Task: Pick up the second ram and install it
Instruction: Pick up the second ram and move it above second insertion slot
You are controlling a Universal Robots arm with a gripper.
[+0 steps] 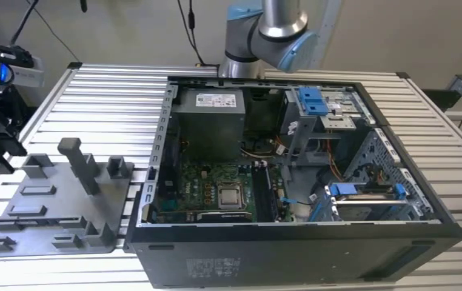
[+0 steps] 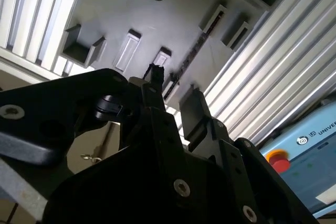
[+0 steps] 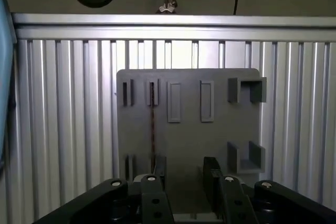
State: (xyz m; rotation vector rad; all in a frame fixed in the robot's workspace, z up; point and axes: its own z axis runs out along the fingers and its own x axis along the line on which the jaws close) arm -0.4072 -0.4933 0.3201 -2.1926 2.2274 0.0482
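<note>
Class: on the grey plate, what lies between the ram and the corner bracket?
In the first wrist view: a rectangular frame and its twin, between ram and bracket.

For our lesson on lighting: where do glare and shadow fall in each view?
Exterior view: even light, computer case interior shadowed. First wrist view: ribbed table glares around the grey fixture plate. Second wrist view: gripper a dark silhouette against the bright table.
</note>
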